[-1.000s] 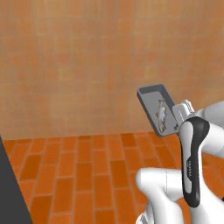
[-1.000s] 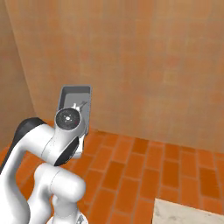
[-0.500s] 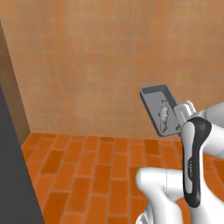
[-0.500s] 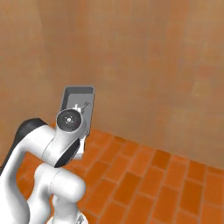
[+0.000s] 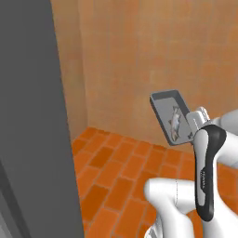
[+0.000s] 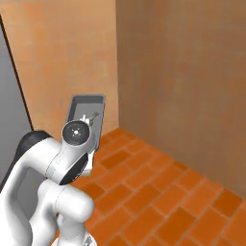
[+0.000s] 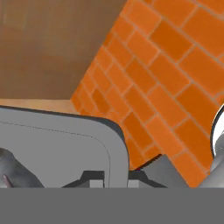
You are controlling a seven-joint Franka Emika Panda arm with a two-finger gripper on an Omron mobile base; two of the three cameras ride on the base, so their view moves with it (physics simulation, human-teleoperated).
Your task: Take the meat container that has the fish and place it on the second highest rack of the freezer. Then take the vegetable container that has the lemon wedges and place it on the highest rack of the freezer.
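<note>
Orange brick flooring (image 5: 125,162) and tan plaster walls (image 5: 139,56) are surrounding the arm. Raised high, the end effector (image 7: 116,175) is pinching the rim of the meat container (image 5: 171,116), a shallow grey tray with sloped walls, held roughly level; the slim silvery fish (image 5: 175,122) seems to be lying inside. At far left, a flat grey freezer (image 5: 32,116) panel is standing.

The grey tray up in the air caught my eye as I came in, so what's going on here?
The robot arm is carrying the meat container, a shallow grey tray with a small silvery fish in it. Its end effector is shut on the tray's rim and holds it up, roughly level, above the orange brick floor. A tall dark grey panel, probably the freezer, stands at the left. The tray isn't on any rack yet.
</note>
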